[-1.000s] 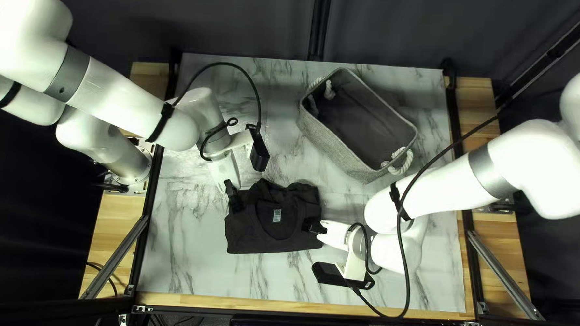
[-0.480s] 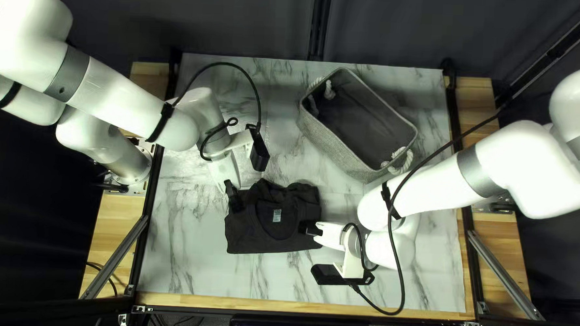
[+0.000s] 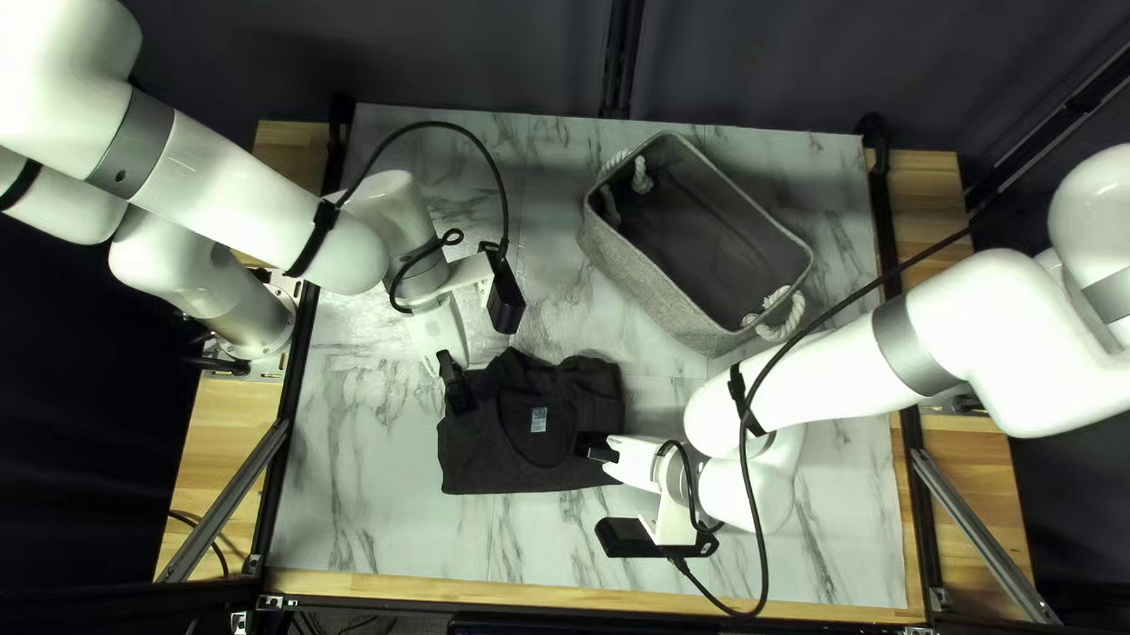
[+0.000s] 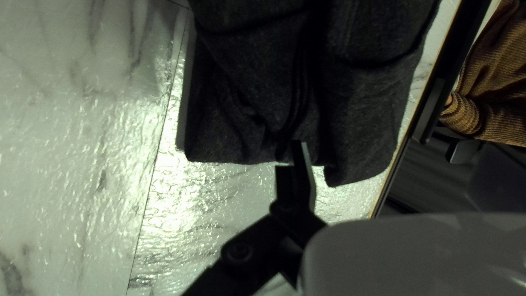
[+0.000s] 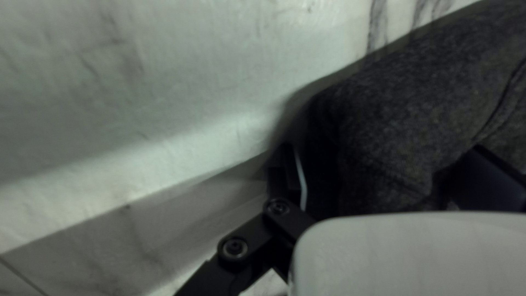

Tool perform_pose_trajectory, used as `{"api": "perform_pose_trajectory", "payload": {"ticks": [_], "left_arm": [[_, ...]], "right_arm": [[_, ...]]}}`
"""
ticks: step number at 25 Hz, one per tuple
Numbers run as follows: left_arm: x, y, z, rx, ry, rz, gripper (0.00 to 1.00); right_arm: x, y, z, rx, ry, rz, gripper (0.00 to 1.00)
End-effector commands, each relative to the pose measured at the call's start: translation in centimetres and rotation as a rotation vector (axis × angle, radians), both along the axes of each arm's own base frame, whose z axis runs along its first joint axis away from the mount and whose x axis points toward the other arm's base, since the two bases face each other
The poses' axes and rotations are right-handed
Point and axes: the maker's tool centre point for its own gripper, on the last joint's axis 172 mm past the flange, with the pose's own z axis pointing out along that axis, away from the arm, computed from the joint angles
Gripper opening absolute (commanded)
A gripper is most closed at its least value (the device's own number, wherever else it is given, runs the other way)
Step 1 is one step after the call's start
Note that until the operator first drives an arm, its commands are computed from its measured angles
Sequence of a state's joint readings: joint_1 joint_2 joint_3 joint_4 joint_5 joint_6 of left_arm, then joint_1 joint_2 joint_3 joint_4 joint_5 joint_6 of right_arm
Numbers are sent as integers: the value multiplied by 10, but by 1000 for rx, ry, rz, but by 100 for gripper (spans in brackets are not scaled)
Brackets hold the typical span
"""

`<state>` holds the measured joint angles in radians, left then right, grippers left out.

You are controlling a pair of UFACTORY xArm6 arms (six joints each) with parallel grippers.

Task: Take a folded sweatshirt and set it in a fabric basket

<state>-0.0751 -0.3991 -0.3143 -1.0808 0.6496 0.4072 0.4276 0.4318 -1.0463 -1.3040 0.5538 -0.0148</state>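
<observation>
One pale marbled sheet (image 3: 366,512) covers the middle of the wooden table (image 3: 414,588) I'm working over, and a dark curtain (image 3: 463,47) hangs behind the grey fabric basket (image 3: 649,277). On the side of the table away from the basket, my left wrist view picks up a person's brown knitted sleeve (image 4: 493,104). The folded sweatshirt (image 3: 476,460) lies flat on the sheet, nearer me than the basket and to its left. It looks charcoal and thick, with soft folds, and a small pale label (image 3: 539,419) shows inside the neck. The collar's rounded scoop points toward the near edge, away from the basket; the bundle's long axis runs roughly left to right, passing on my side of the basket. I have my left gripper (image 3: 455,387) released at the sweatshirt's left part, well apart from the basket. My right gripper (image 3: 595,447) is also released, at the sweatshirt's right side, between basket and near edge; its fingers (image 5: 290,178) stand wide, with dark cloth between them. The sweatshirt sits outside the basket.
</observation>
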Motion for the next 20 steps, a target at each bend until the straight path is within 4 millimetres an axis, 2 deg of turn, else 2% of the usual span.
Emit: {"api": "perform_pose_trajectory", "payload": {"ticks": [1,5,6,7,20], "left_arm": [[0,0,0,0,0,0,100],[0,0,0,0,0,0,100],[0,0,0,0,0,0,100],[0,0,0,0,0,0,100],[0,0,0,0,0,0,100]], "right_arm": [[2,-1,2,-8,-4,1,100],[4,-3,5,-9,-6,1,100],[5,-3,6,-9,-6,1,94],[5,-2,7,-9,-4,6,0],[1,6,4,-6,2,8,0]]}}
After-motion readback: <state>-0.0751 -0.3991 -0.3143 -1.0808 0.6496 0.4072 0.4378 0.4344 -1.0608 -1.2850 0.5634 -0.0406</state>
